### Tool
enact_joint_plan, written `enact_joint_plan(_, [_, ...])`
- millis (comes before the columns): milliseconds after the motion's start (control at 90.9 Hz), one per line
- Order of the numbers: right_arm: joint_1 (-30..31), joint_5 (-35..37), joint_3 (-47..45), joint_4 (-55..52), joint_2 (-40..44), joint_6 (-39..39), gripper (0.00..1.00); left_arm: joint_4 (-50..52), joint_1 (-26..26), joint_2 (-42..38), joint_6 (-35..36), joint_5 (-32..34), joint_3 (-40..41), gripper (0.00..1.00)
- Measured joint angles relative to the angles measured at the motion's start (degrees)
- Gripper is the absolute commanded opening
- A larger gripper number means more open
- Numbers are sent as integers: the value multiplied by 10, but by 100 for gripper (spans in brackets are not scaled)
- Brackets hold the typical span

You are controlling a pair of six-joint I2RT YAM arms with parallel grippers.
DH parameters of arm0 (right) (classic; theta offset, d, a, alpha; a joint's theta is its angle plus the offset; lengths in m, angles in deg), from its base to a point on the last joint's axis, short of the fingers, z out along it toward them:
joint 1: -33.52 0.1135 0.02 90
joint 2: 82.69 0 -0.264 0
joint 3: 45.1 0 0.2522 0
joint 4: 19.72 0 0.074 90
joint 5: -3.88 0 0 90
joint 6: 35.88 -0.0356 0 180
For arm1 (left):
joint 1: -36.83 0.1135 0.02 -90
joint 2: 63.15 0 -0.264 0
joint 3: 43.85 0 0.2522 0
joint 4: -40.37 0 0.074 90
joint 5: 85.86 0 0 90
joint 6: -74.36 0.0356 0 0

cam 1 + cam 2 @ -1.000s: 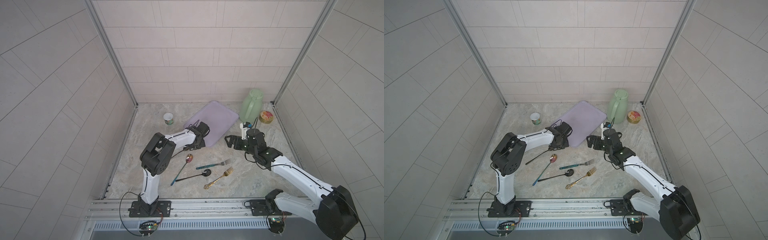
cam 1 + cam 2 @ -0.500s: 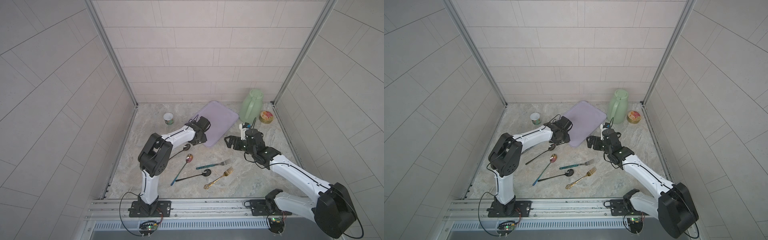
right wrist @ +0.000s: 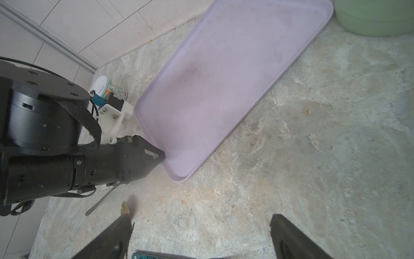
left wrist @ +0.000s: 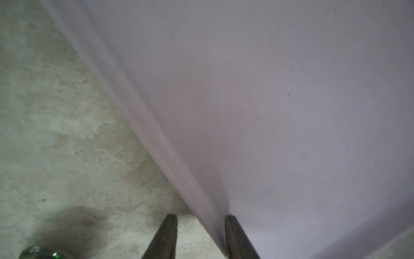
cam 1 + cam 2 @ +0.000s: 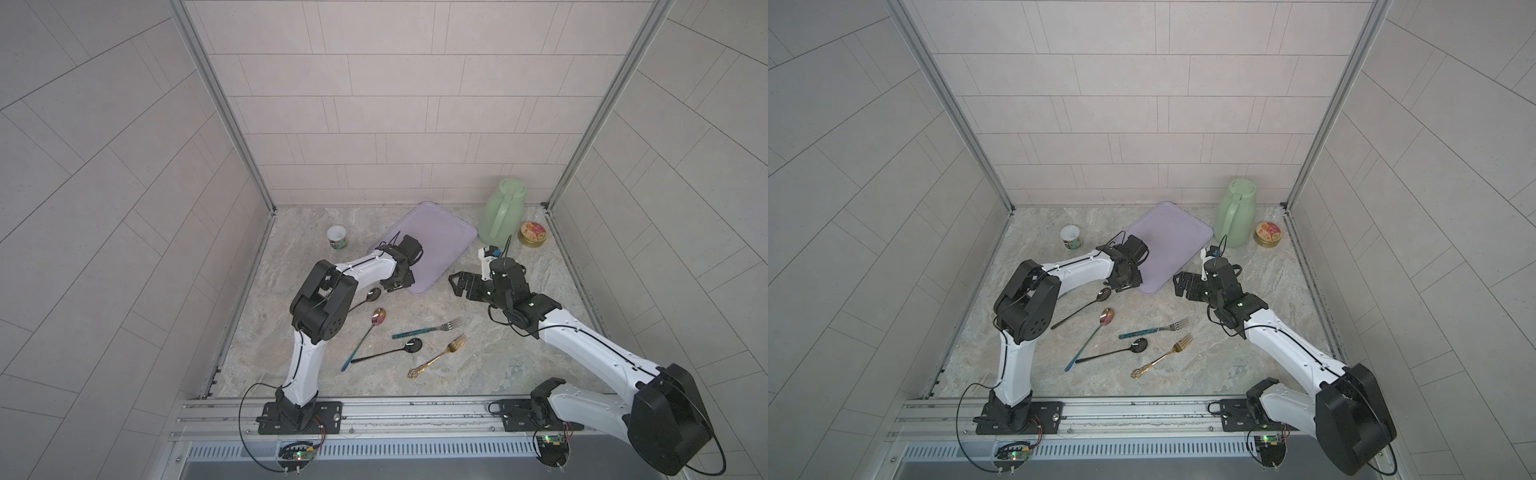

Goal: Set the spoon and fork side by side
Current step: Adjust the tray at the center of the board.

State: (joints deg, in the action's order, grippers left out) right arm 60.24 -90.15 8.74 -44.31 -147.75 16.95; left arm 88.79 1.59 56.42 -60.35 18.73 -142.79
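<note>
Shows left end effector [image 5: 1126, 286] parted and empty, astride the lip of purple tray [image 5: 1167, 241]. Puts black spoon [image 5: 1103, 294] just beside it, bowl nearest, handle running back toward that arm's base. Leaves right end effector [image 5: 1178, 286] wide open, empty, over bare bench [image 5: 1246, 357], nearer to teal fork [image 5: 1152, 330], tines toward it.

Both arms alike: left arm [image 5: 307, 357] and right arm [image 5: 590, 345] in white moulded shells between bulky black drum joints, thin black cables clipped along them, screw-ringed end caps, black left gripper [image 5: 397, 286] and right gripper [image 5: 457, 284], black base plates [image 5: 299, 417].
</note>
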Motion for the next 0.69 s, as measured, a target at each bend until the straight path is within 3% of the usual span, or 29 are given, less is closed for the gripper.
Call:
enact_joint_plan(297, [-2, 0, 0, -1, 0, -4, 100, -11, 28, -13, 14, -3, 25, 17])
enact_joint_plan(693, [-5, 0, 0, -1, -1, -6, 100, -59, 93, -46, 139, -84, 80, 12])
